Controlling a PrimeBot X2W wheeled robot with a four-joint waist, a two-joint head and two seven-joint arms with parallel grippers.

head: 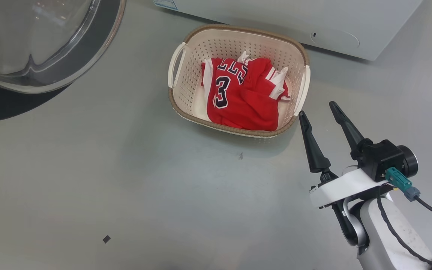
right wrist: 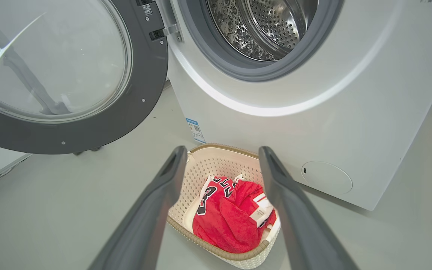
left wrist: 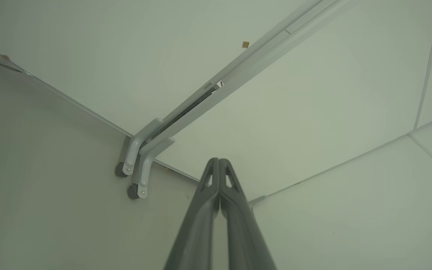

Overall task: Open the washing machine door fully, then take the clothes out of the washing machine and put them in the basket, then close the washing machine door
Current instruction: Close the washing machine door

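Note:
Red clothes (head: 244, 93) (right wrist: 231, 217) with white trim and dark lettering lie crumpled in the cream basket (head: 186, 52) (right wrist: 216, 165) on the floor, close in front of the white washing machine (head: 313, 22) (right wrist: 313, 120). The washing machine door (head: 39, 48) (right wrist: 69, 82) is swung wide open to the left, and the steel drum (right wrist: 268, 26) shows nothing inside. My right gripper (head: 319, 112) (right wrist: 221, 153) is open and empty, hanging just off the basket's near right corner. In the left wrist view my left gripper (left wrist: 219, 162) is shut on nothing, aimed at pale wall panels.
Grey floor spreads to the left of and in front of the basket, with a small dark speck (head: 106, 239) on it. A white frame with two small castors (left wrist: 133, 180) stands by a wall corner in the left wrist view.

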